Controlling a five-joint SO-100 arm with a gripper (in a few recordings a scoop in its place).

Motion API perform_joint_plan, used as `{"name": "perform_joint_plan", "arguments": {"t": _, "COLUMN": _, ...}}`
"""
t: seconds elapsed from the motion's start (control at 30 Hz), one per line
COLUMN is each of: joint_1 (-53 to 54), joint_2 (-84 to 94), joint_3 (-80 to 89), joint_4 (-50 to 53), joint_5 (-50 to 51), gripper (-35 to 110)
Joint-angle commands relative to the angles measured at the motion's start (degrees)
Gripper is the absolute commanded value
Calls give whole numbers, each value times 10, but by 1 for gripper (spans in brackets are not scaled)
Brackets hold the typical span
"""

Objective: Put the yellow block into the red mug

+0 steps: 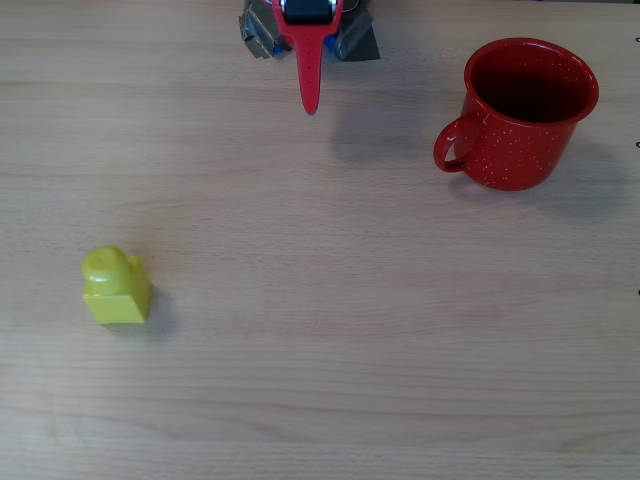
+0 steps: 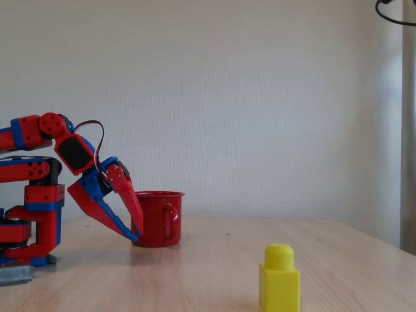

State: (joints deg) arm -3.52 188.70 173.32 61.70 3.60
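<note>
The pincer (image 2: 133, 238) is seen in the fixed view at the end of a folded red-and-blue arm (image 2: 45, 195), pointed down and forward with its tips low over the table (image 2: 214, 273). Its two fingers are spread a little near the base and come close together at the tips — slightly parted, then, and nothing is held between them. In the overhead view only a red pointed finger (image 1: 309, 70) can be made out, reaching down from the top edge of the picture; how far the fingers stand apart cannot be told from there.

The red mug (image 1: 520, 115) is found to the right of the pincer in the overhead view, near but clear of it, upright, with its handle (image 1: 452, 148) turned toward the pincer's side and its dark inside open to the camera. In the fixed view the red mug (image 2: 159, 218) stands just behind the fingertips, so that they overlap in the picture; whether they touch cannot be judged from this view alone.

The yellow block (image 1: 115, 285) is seen well apart from the pincer — down and to the left of it in the overhead view, stud up, resting on the bare wood. In the fixed view the yellow block (image 2: 279, 278) stands to the right of the pincer and nearer the camera, well away from the mug.
</note>
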Motion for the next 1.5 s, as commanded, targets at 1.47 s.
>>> {"name": "perform_joint_plan", "arguments": {"t": 1.47, "joint_1": 171, "joint_2": -503, "joint_3": -458, "joint_4": -61, "joint_5": -97, "gripper": 0}}
